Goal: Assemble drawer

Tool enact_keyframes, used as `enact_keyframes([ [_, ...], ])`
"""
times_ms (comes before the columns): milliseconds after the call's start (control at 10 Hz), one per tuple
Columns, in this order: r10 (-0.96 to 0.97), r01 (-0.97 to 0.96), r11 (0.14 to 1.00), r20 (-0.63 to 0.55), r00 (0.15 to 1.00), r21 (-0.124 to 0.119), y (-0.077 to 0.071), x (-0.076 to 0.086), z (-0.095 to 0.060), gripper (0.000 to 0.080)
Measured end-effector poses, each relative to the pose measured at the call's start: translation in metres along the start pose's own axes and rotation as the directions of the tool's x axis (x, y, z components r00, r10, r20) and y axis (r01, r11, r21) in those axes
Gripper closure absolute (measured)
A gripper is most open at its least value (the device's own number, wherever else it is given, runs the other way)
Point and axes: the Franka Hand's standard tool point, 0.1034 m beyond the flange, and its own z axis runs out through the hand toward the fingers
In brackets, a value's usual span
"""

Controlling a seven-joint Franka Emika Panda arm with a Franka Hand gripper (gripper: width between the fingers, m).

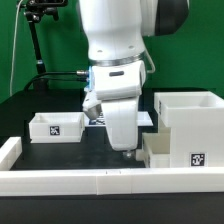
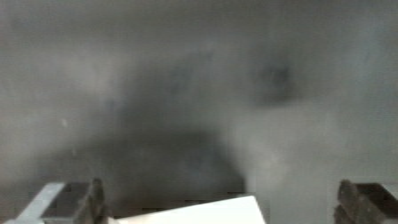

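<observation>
Closest to the camera, the low white rim wall (image 1: 60,180) runs along the bottom of the exterior view. Nothing's happening there.

Just behind it, a bit right of centre, my gripper (image 1: 128,153) is down low over the dark surface (image 1: 70,150), right at the left edge of the right tray (image 1: 168,150). The wrist view is really blurry, but my fingers (image 2: 365,200) look spread, with a white edge (image 2: 178,212) showing between them. I'd guess that's the tray's wall. I'm not pinching anything as far as I can see.

The left tray (image 1: 55,127) is further back at middle left, well apart from me and untouched. The tall casing (image 1: 190,112) stands at the right, with the right tray sticking out of its left side.

My read is that this is the push that shuts the first tray. Next I need to keep pushing it to the right, into the casing. It already sits in the casing's opening, which faces left.
</observation>
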Motion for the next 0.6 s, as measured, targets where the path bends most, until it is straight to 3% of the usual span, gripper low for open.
enact_keyframes([
  [200, 0.011, -0.011, 1.000, -0.005, 1.000, 0.003, -0.0007, 0.0147, 0.0002, 0.0150],
  [600, 0.060, -0.060, 0.998, -0.004, 0.998, 0.002, -0.0011, 0.0171, 0.0004, 0.0150],
])
